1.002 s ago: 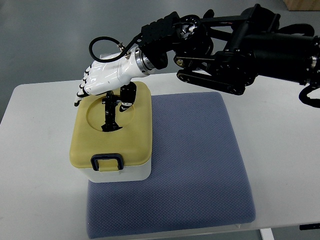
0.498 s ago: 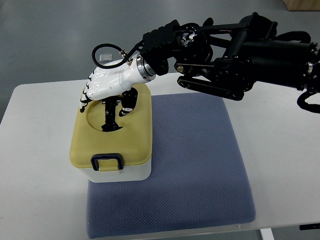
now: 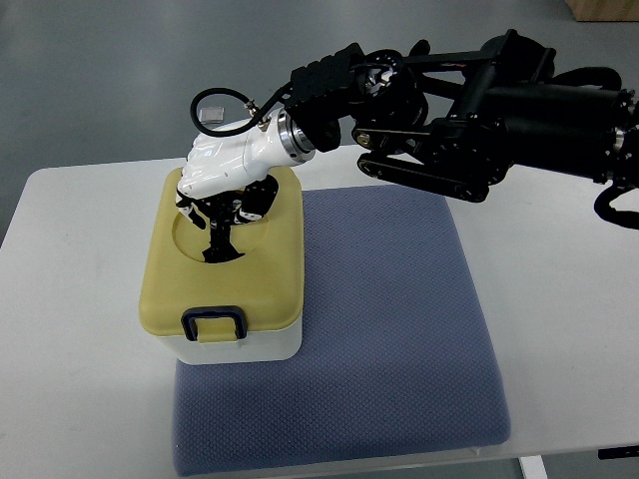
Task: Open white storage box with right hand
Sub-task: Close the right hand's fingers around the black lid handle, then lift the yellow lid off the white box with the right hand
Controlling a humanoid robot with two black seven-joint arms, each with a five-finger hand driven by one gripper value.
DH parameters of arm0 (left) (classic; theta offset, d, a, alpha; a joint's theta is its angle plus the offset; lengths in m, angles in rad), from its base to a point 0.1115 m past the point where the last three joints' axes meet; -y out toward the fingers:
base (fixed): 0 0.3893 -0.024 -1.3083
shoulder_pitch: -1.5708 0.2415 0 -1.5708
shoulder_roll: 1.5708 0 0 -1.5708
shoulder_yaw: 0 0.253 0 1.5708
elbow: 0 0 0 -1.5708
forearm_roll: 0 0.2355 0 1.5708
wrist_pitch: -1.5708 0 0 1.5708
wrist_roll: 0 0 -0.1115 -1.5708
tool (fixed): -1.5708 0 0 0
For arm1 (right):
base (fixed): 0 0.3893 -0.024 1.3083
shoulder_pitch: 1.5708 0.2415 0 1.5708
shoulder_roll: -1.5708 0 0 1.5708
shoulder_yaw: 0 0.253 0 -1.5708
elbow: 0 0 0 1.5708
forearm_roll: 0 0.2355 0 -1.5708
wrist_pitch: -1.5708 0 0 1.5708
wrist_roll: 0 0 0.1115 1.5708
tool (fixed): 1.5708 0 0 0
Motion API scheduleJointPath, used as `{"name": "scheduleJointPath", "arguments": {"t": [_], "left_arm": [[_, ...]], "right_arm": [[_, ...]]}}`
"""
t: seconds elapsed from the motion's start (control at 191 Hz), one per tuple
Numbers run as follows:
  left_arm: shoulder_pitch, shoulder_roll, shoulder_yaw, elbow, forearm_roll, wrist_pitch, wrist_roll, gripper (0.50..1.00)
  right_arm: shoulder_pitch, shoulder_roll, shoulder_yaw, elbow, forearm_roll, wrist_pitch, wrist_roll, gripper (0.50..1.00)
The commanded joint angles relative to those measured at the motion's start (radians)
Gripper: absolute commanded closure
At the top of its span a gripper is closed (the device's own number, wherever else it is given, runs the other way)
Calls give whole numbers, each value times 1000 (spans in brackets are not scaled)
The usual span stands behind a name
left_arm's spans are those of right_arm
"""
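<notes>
Over the box [image 3: 222, 289] lid, the right hand [image 3: 225, 185] seemingly curls around its black handle [image 3: 220, 232]; a loose grip could slip off.

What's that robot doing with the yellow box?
The robot's right hand is reaching over a storage box that has a yellow lid and a white bottom. Its fingers are curled down around the black handle in the round dip on top of the lid. The lid looks closed, and the dark clasp at the front is down. The box sits on the corner of a blue-grey mat on a white table. No other hand shows.
</notes>
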Motion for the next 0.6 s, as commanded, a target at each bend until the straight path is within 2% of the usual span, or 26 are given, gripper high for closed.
{"name": "scheduleJointPath", "arguments": {"t": [0.0, 0.32, 0.593], "left_arm": [[0, 0, 1, 0, 0, 0, 0, 500], [0, 0, -1, 0, 0, 0, 0, 500], [0, 0, -1, 0, 0, 0, 0, 500]], "right_arm": [[1, -1, 1, 0, 2, -16, 1, 1000], [3, -7, 10, 1, 3, -36, 7, 1000], [18, -31, 127, 3, 11, -29, 10, 1000]]}}
